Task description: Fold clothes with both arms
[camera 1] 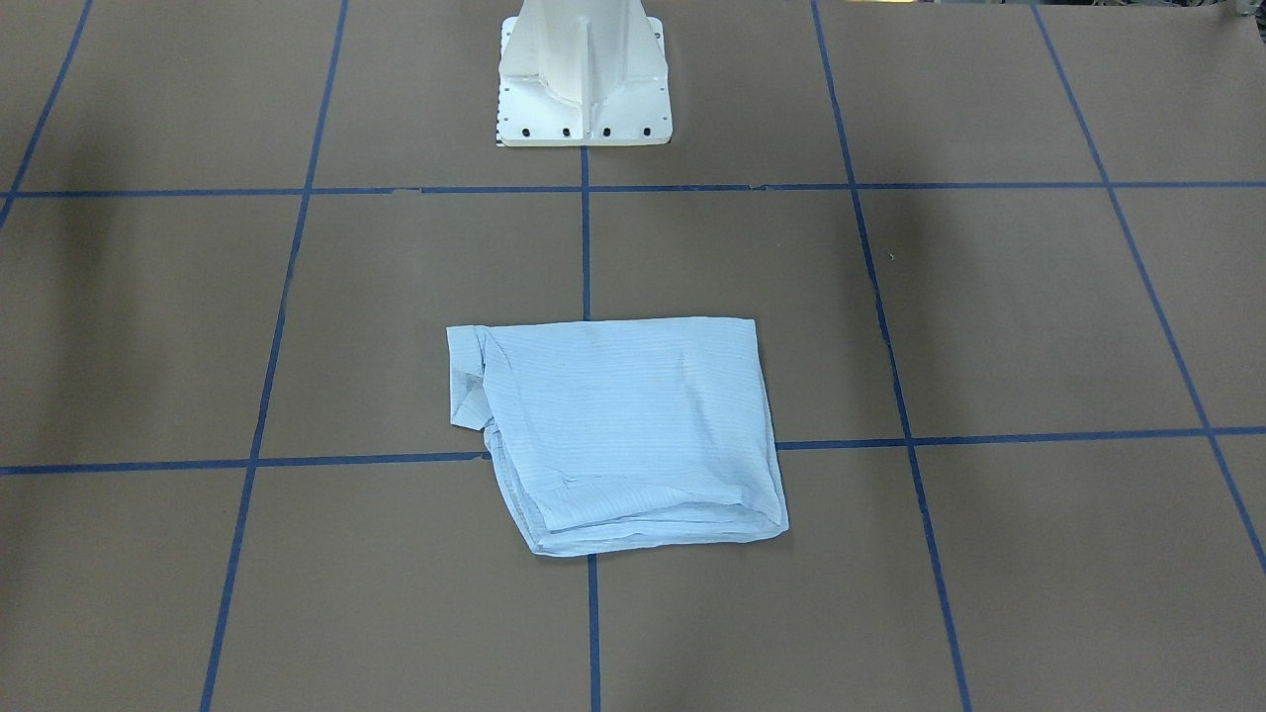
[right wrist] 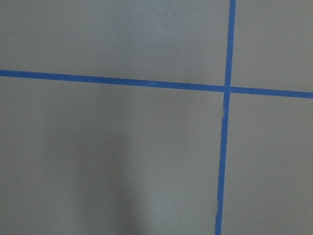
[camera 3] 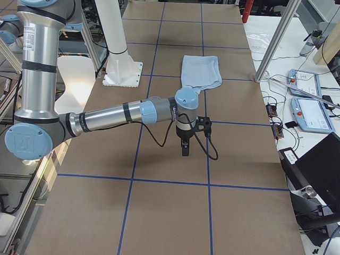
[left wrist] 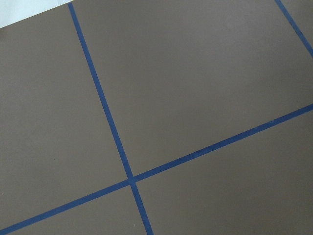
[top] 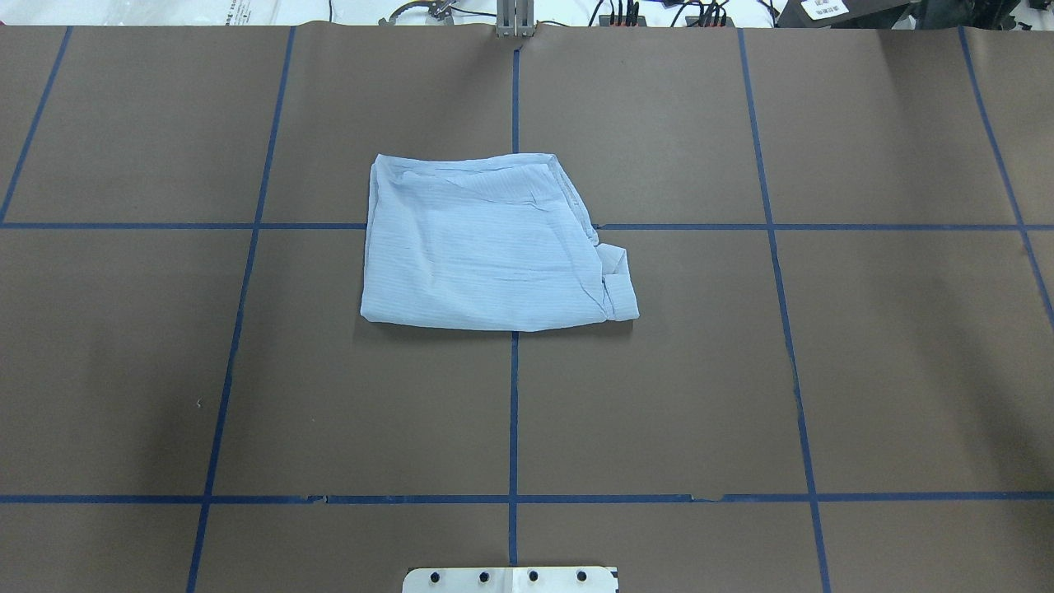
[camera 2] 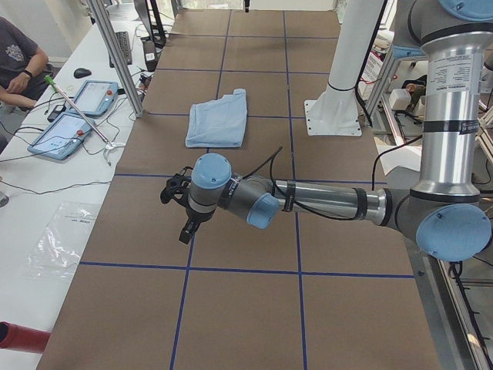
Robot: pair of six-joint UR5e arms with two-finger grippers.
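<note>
The light-blue shirt (camera 1: 618, 435) lies folded into a flat, rough rectangle near the table's middle, with a cuff or collar piece sticking out at one side (top: 619, 276). It also shows in the overhead view (top: 486, 247) and both side views (camera 2: 218, 122) (camera 3: 201, 71). My left gripper (camera 2: 186, 231) hangs over bare table, well away from the shirt, toward the table's left end. My right gripper (camera 3: 184, 150) hangs over bare table toward the right end. Both show only in side views, so I cannot tell whether they are open or shut. Neither touches the shirt.
The white pedestal base (camera 1: 584, 79) stands behind the shirt. The brown table (top: 865, 371) carries a blue tape grid. An operator (camera 2: 15, 62) sits at a side bench with tablets (camera 2: 73, 127). Metal frame posts (camera 2: 115, 54) (camera 3: 276, 42) stand at the table's edges.
</note>
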